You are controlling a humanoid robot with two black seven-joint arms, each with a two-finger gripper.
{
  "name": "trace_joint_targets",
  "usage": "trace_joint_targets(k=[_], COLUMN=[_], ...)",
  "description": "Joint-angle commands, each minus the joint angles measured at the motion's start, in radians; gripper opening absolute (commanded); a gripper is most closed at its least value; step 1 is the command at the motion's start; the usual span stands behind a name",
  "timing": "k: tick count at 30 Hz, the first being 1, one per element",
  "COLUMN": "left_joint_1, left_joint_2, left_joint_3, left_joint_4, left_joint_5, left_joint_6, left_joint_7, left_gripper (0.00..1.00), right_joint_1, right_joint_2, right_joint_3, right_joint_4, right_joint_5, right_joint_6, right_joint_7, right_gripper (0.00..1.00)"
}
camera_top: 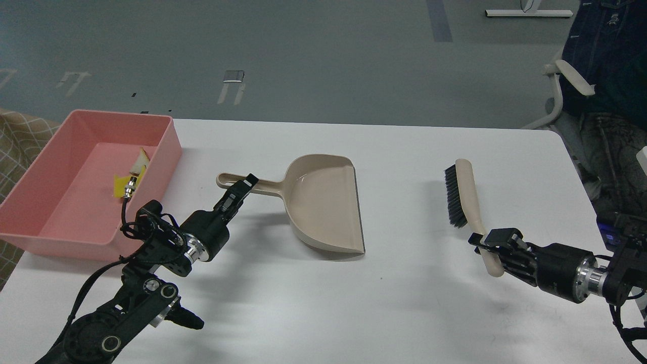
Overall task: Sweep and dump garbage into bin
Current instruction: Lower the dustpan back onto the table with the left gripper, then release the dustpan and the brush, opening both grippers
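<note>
The pink bin [169,146] stands at the table's left edge. Inside it lie the white bread slice [140,163] and the yellow sponge [120,185], partly hidden by my arm's cable plug. My left gripper [241,186] is shut on the handle of the beige dustpan [326,202], which rests flat on the table right of the bin, mouth to the right. My right gripper [489,241] is shut on the handle of the beige brush [465,194] and holds it with its black bristles to the left, right of the dustpan.
The white table [404,303] ends at the right near a chair [561,86] with a seated person in dark clothes [606,60]. A checked cloth [15,146] lies left of the bin. Grey floor lies beyond the far edge.
</note>
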State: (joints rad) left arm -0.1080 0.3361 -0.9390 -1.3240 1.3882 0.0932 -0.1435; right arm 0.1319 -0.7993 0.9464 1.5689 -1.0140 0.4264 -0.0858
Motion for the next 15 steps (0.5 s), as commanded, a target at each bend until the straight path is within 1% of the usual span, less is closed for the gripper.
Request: trace_joint_targets(k=[1,2,4,7,11,15], left_joint_1=[0.004,0.008,0.016,0.021,0.051,0.100], left_joint_2=[0.006,0.008,0.015,0.015,0.020,0.046], left_joint_3=[0.005,0.005,0.005,0.005,0.003,0.002], left_joint_4=[0.000,-0.001,-0.001,-0.004,-0.015,-0.041], left_joint_5=[-0.017,-0.018,-0.018,-0.018,-0.018,-0.018], left_joint_6=[-0.003,-0.007,-0.012,-0.020,-0.059,-0.084], left_joint_7=[-0.004,-0.013,-0.028,-0.031,-0.050,-0.080], left_gripper=[0.95,0.97,0.98,0.98,0.98,0.98], right_joint_1=[0.000,0.000,0.002,0.012,0.020,0.040], right_joint_2=[0.000,0.000,-0.001,-0.003,-0.003,0.000], right_joint_3=[0.000,0.000,0.000,0.000,0.000,0.000], right_joint_4=[-0.001,-0.003,-0.006,-0.013,-0.039,-0.070], right_joint_5=[0.000,0.000,0.000,0.000,-0.003,-0.003], right_joint_6=[0.000,0.000,0.002,0.017,0.043,0.060], right_joint_7=[0.000,0.000,0.000,-0.002,-0.002,-0.009], right_gripper=[0.00,0.00,0.00,0.00,0.00,0.00])
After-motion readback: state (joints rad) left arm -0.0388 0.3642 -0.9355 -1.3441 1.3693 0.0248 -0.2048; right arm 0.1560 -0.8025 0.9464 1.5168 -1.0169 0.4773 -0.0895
